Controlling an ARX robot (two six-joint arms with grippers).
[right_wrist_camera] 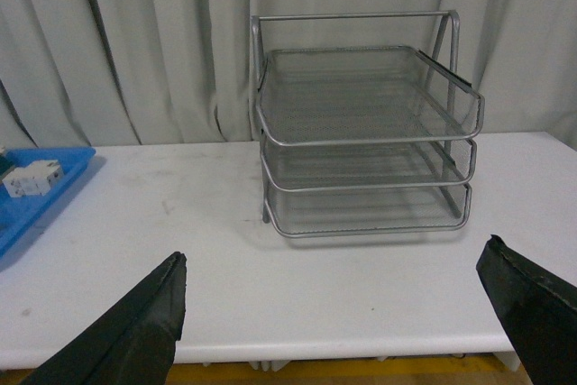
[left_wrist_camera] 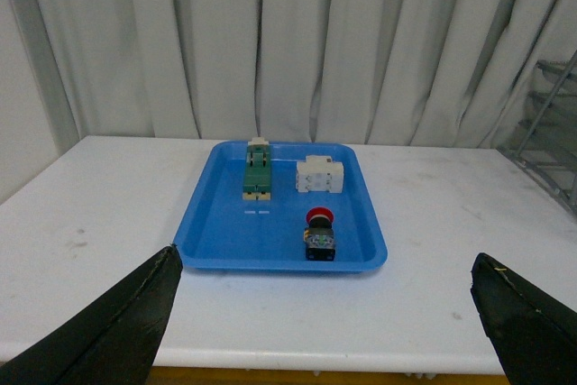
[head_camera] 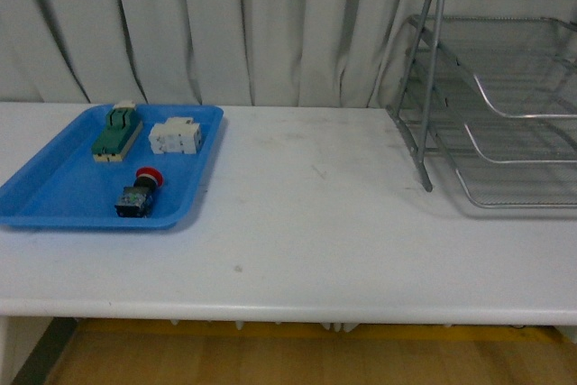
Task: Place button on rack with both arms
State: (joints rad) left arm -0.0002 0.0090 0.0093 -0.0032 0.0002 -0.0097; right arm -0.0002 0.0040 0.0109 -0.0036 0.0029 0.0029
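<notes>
White table [head_camera: 297,223], grey curtain [head_camera: 270,24]; we see button [head_camera: 140,194] in blue tray [head_camera: 54,200], rack [right_wrist_camera: 361,96] well right of it; left gripper [left_wrist_camera: 325,261], right gripper [right_wrist_camera: 334,252] splayed, empty.

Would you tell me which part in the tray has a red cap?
The button, at the front of the blue tray; the green-and-cream switch and white block behind it show no red.

**Front view:** taken from the robot's body above the near edge of the table [head_camera: 315,223], facing the curtain [head_camera: 270,24]. The tray [head_camera: 54,196] is at left and the rack [head_camera: 505,51] at right, partly cropped.

**Left wrist view:** low, behind the table edge, facing the tray [left_wrist_camera: 225,232]. The rack [left_wrist_camera: 545,161] is only at the frame's margin.

**Right wrist view:** equally low, squarely facing the rack [right_wrist_camera: 361,132]. The tray [right_wrist_camera: 27,214] is only a corner at the margin.

All three views share the table and curtain.
</notes>
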